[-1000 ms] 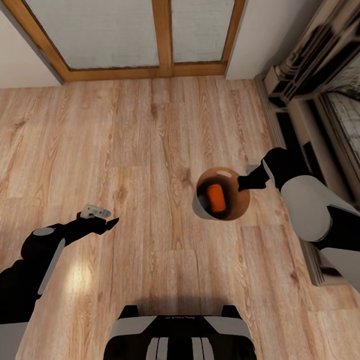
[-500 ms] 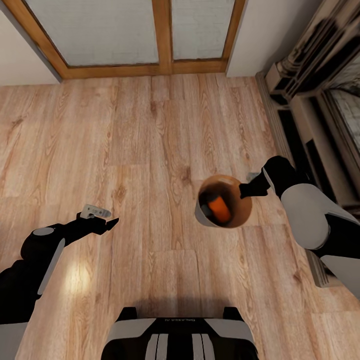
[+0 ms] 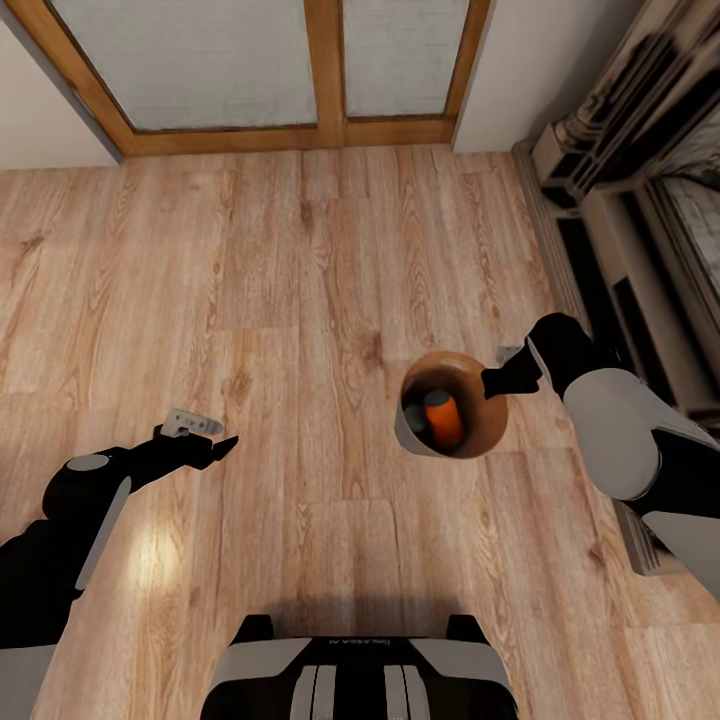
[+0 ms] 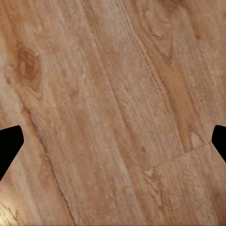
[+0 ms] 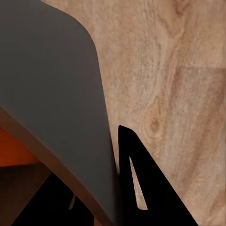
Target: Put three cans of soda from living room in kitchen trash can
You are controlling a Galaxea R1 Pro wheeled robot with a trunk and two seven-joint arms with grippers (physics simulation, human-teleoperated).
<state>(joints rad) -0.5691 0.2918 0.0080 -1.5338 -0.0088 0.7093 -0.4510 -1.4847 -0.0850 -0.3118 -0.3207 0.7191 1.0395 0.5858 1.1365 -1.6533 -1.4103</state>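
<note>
Soda can inside trash can; right tool pinches rim.

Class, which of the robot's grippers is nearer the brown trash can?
Right. The right gripper grips the rim of the trash can, which holds a soda can. The left gripper hangs open over bare floor, well apart from it.
</note>
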